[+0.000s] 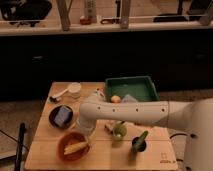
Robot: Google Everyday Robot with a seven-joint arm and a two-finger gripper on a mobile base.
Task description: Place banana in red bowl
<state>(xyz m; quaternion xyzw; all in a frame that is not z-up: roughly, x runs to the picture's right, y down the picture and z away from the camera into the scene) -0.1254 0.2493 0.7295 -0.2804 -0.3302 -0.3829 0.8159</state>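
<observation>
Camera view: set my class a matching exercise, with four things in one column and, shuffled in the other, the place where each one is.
Things
1. banana
2. blue block
3. round orange fruit
4. gripper

Places
A. in the green tray
B. in the dark dish
C. in the red bowl
D. at the red bowl's far edge

Pairs: 1-C, 2-B, 3-A, 4-D

Just one camera here. It's sitting up high off the front edge of the desk [165, 150], looking down toward the back edge and catching the gripper [85, 131] hanging left of centre.
</observation>
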